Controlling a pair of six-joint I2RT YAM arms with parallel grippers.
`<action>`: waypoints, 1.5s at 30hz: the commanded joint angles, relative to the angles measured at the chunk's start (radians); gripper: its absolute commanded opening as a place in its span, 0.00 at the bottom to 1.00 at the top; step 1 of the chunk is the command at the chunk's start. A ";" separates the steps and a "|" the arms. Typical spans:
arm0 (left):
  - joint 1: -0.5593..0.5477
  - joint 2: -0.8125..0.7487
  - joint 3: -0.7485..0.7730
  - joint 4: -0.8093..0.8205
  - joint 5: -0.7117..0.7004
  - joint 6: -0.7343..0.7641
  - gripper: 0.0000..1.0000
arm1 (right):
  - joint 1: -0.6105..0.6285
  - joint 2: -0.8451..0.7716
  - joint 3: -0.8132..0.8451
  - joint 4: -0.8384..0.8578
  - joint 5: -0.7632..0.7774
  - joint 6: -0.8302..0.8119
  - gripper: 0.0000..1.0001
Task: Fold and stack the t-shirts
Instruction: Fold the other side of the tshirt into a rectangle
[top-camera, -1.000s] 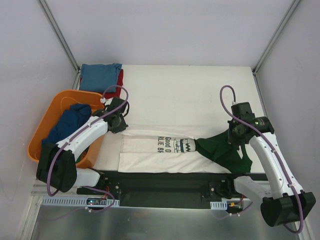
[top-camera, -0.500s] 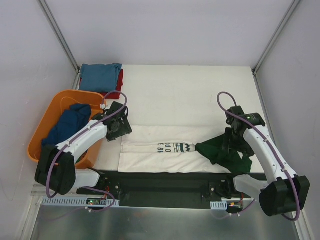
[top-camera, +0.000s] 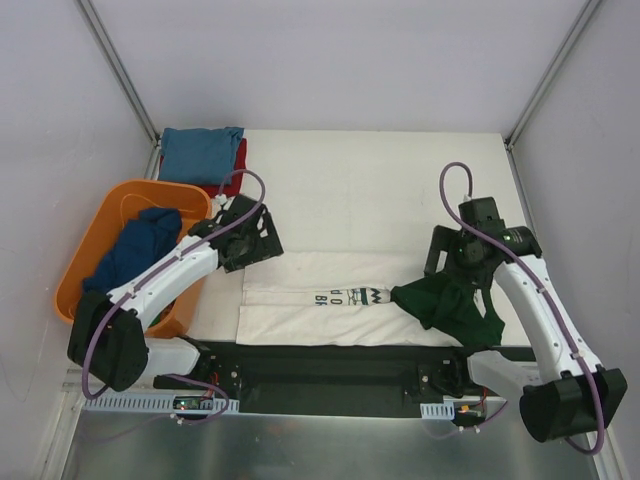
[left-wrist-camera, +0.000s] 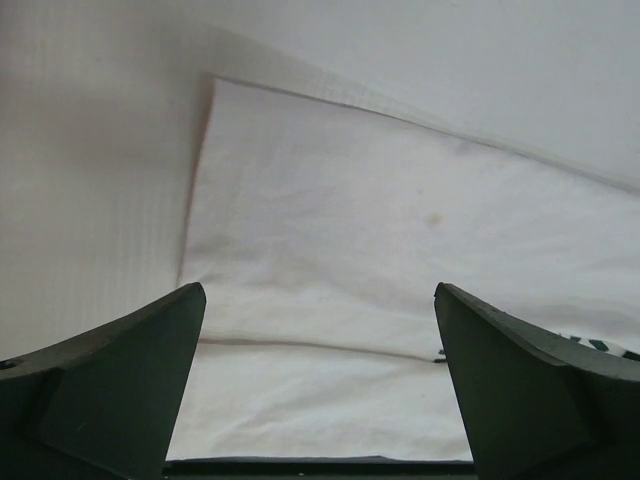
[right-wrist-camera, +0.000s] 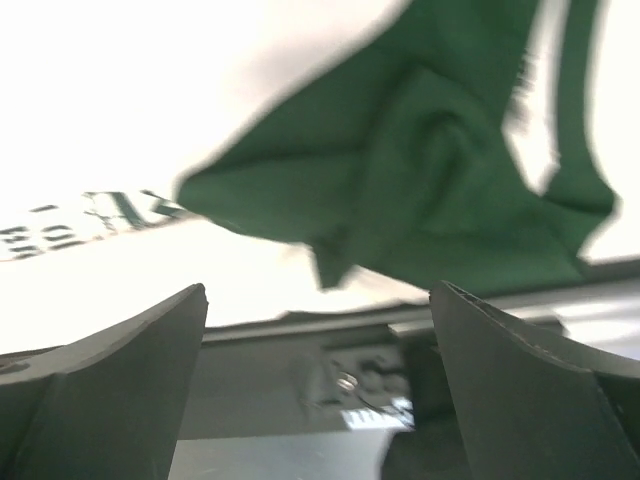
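L claw (left-wrist-camera: 318, 290) & R claw (right-wrist-camera: 318, 289) both spread apart, gripping nothing, over folded cream tee (top-camera: 300, 278) on table (top-camera: 380, 190), green sleeve (top-camera: 455, 308) bunched under R claw.

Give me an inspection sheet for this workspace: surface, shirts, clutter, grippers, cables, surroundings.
Surface: white table, shirts lying on it.
Job's things: cream shirt folded into a long strip near the front edge, green sleeves bunched at its right end; blue shirt on red shirt at the far-left corner; navy shirt in orange basket.
Clutter: nothing seen.
Grippers: left gripper open over cream shirt; right gripper open over green sleeves.
Cables: left purple cable and right purple cable loop above their arms.
Surroundings: pale walls, metal posts.
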 joint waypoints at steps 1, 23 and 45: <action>-0.069 0.080 0.063 0.009 0.034 0.006 0.99 | 0.002 0.113 -0.024 0.209 -0.191 0.032 0.97; -0.094 0.283 -0.010 0.101 0.116 0.027 0.99 | -0.140 0.192 -0.360 0.224 -0.005 0.340 0.97; -0.059 0.327 -0.006 0.101 0.074 0.047 0.99 | -0.150 0.112 -0.156 0.258 -0.063 0.199 0.97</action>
